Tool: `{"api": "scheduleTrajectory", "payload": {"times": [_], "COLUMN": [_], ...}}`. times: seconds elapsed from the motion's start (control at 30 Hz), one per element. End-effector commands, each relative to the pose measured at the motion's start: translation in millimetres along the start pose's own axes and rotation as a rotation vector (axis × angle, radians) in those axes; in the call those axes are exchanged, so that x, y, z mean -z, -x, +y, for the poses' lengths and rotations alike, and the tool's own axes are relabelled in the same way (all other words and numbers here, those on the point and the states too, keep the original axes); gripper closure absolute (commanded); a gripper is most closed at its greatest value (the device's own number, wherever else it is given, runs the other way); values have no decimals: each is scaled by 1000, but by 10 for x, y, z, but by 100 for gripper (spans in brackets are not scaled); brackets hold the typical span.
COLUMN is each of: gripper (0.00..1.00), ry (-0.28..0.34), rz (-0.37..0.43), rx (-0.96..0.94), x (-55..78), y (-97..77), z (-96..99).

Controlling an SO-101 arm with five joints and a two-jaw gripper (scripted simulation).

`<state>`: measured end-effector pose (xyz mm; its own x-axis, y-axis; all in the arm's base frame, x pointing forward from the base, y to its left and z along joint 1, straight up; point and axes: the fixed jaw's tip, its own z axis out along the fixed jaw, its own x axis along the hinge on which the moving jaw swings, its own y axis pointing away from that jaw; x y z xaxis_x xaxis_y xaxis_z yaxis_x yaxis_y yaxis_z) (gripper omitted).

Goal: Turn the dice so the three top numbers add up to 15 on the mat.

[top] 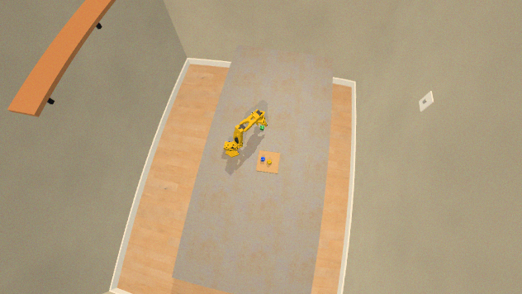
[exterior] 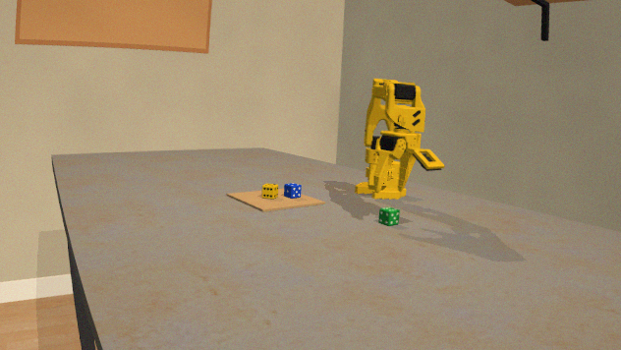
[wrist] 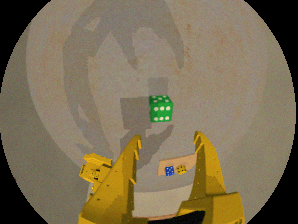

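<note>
The green die (top: 262,128) (exterior: 389,216) (wrist: 161,112) lies on the table, off the mat. One of its faces shows six pips in the wrist view; which face is its top is hard to tell. The blue die (top: 263,158) (exterior: 293,191) (wrist: 169,171) and the yellow die (top: 269,162) (exterior: 269,191) (wrist: 181,169) sit close together on the tan mat (top: 273,169) (exterior: 264,206), which lies flat. Yellow's side towards the exterior camera shows six pips. Their top numbers are too small to read. My gripper (wrist: 169,136) is partly open and empty, above the table near the green die.
The arm's base (top: 232,149) stands to the left of the mat in the top view, on the grey table (top: 248,215) (exterior: 221,275). An orange shelf (top: 54,62) is on the wall. The arm's shadow falls across the table around the green die.
</note>
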<state>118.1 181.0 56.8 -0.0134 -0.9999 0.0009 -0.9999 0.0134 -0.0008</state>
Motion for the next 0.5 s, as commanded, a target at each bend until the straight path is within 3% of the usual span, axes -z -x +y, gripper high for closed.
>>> {"api": "scheduleTrajectory", "payload": {"times": [0.0,0.47], "gripper": [69,69], "ry": [-28,-25], "rz": [-43,-39], "rx": [17,41], "x": [80,76], "y": [63,97], "z": [-22,-6]}}
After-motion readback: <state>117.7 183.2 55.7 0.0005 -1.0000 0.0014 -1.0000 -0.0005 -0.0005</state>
